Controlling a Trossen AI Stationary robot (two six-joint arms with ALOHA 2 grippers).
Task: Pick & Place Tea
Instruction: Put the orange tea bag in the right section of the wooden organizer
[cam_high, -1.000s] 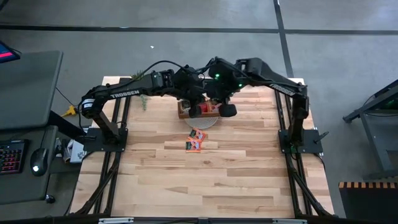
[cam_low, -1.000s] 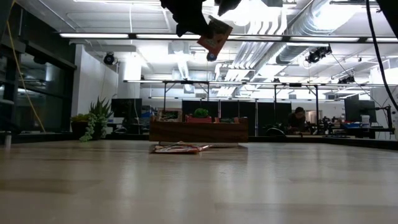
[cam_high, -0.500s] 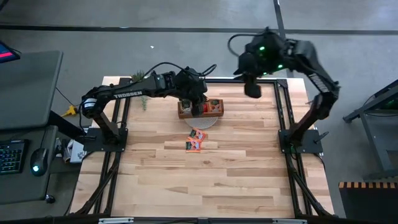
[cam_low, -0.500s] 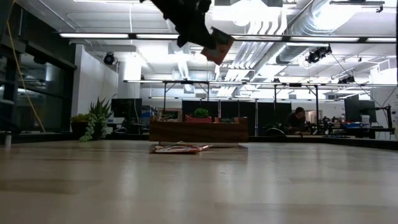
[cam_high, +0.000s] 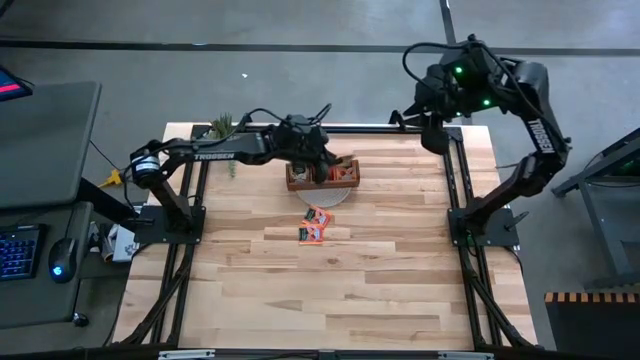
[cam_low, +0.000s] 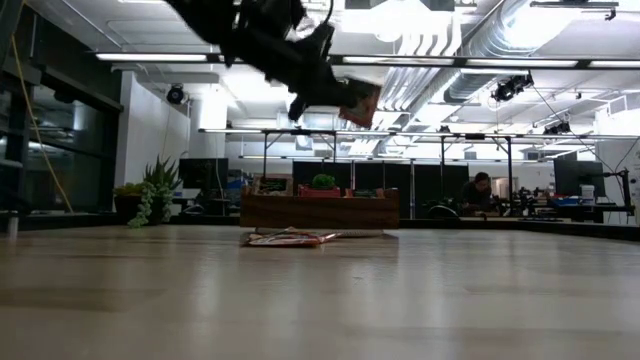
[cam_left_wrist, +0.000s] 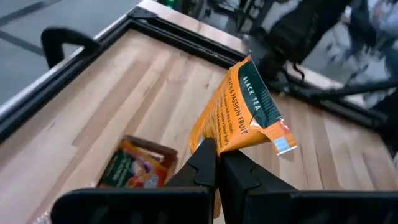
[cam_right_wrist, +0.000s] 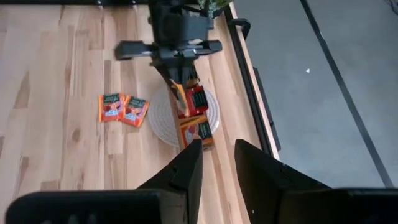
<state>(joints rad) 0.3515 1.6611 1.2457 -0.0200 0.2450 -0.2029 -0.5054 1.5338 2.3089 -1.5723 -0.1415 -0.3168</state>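
Observation:
My left gripper hangs over the brown wooden tray at the table's far middle, shut on an orange tea sachet, seen in the low view as a sachet high above the tray. Another sachet lies below it. Two more orange sachets lie flat on the table, nearer than the tray. My right gripper is raised over the table's far right corner, open and holding nothing. My left gripper pinches the sachet's lower edge between its two fingers. The fingers come from the table's left, slanting down. The sachet sticks out beyond the fingertips, tilted, lifted clear above the tray.
The tray stands on a round white mat. A small potted plant stands at the far left by the frame rail. Bare wood spreads toward the near edge.
My right gripper has drawn away from the sachet above the tray, going up and toward the table's far right corner. My left gripper has sunk toward the tray and tipped, carrying the sachet down with it.

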